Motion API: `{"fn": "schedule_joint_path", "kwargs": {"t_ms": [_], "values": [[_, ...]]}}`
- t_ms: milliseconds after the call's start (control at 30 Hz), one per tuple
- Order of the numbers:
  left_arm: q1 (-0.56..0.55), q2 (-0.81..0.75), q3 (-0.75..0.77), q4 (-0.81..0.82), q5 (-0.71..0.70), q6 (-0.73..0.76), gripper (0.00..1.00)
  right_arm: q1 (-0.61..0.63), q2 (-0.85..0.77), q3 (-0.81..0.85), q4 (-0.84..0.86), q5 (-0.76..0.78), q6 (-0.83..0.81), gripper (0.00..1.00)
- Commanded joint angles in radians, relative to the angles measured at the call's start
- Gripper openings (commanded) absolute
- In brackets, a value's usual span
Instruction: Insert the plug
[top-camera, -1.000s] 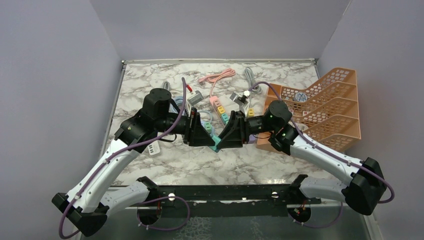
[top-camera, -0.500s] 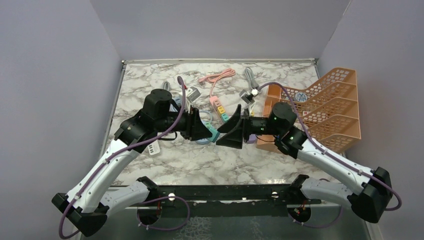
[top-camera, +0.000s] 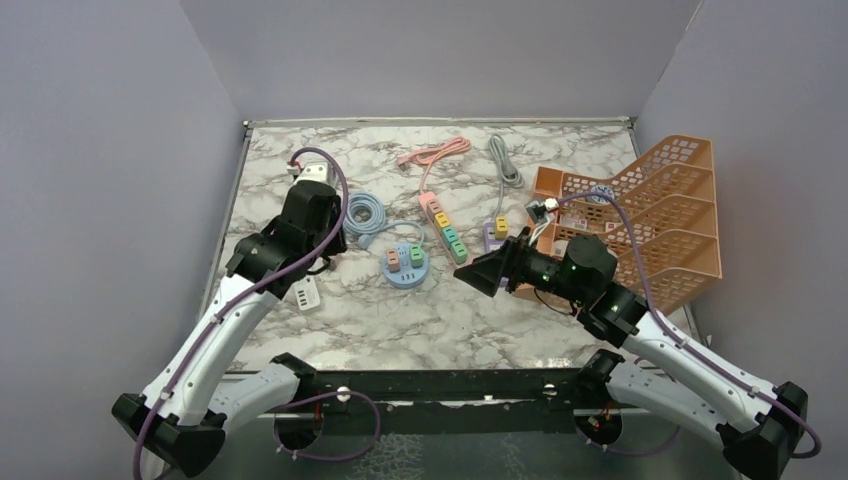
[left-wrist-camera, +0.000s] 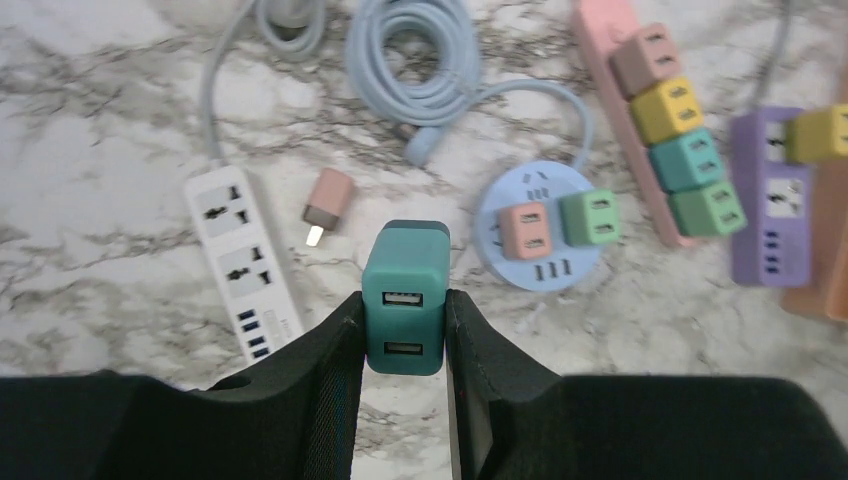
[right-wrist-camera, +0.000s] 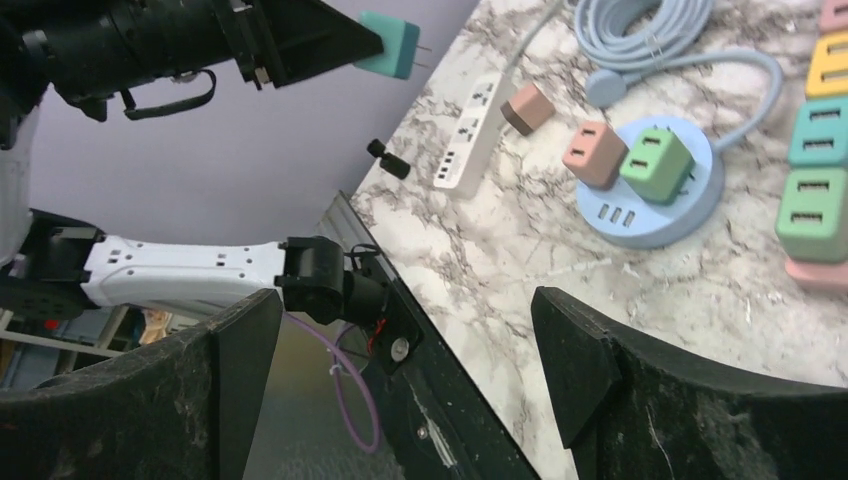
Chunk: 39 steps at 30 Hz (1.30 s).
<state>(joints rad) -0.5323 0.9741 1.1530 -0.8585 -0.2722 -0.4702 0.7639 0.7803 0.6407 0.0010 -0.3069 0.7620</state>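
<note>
The plug (left-wrist-camera: 405, 300) is a teal block with two USB ports on the face turned toward the left wrist camera. My left gripper (left-wrist-camera: 403, 298) is shut on its sides and holds it above the marble, between a white power strip (left-wrist-camera: 243, 265) and a round blue socket hub (left-wrist-camera: 540, 265). In the right wrist view the plug (right-wrist-camera: 390, 45) sits at the upper left, its prongs pointing right. My right gripper (right-wrist-camera: 405, 350) stands wide open and empty, near the middle of the table (top-camera: 480, 272).
A pink strip (top-camera: 443, 222) carries several coloured adapters, and a purple strip (top-camera: 495, 235) lies beside it. A small brown adapter (left-wrist-camera: 328, 197) lies loose by the white strip. Coiled blue cable (top-camera: 362, 213) lies behind the hub. An orange basket rack (top-camera: 660, 210) stands at the right.
The two grippers met over the plug a second ago. The right one has opened, let go and drawn back right. The left arm has swung left, keeping the plug.
</note>
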Motion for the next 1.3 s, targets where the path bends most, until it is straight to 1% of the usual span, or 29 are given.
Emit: {"fn": "schedule_joint_path", "kwargs": {"t_ms": [0,100,200,300,400,533,667,900,1167,1267], "values": [[0.090,0.026,-0.080,0.004,-0.178,-0.033,0.00,0.000,-0.032,-0.051,-0.031,0.060,0.066,0.94],[0.163,0.073,-0.148,0.085,-0.140,-0.041,0.00,-0.001,-0.030,-0.078,-0.018,0.054,0.104,0.92],[0.257,0.123,-0.195,0.150,-0.056,-0.043,0.00,-0.001,-0.018,-0.101,-0.004,0.018,0.140,0.89],[0.333,0.161,-0.230,0.208,-0.013,-0.041,0.00,0.000,-0.017,-0.122,0.001,-0.017,0.168,0.87],[0.389,0.209,-0.232,0.226,0.002,-0.030,0.00,0.000,-0.026,-0.139,0.015,-0.040,0.160,0.87],[0.446,0.251,-0.239,0.244,0.006,-0.013,0.00,-0.001,-0.043,-0.134,-0.026,-0.016,0.131,0.87],[0.507,0.275,-0.239,0.263,0.049,0.018,0.00,-0.001,-0.042,-0.125,-0.058,-0.002,0.115,0.87],[0.557,0.301,-0.217,0.261,0.091,0.085,0.00,-0.001,-0.027,-0.129,-0.109,0.040,0.089,0.86],[0.563,0.339,-0.230,0.268,0.164,0.106,0.00,0.000,-0.032,-0.104,-0.318,0.230,-0.012,0.84],[0.564,0.357,-0.222,0.270,0.151,0.117,0.00,0.000,-0.047,-0.096,-0.384,0.301,-0.044,0.84]]}}
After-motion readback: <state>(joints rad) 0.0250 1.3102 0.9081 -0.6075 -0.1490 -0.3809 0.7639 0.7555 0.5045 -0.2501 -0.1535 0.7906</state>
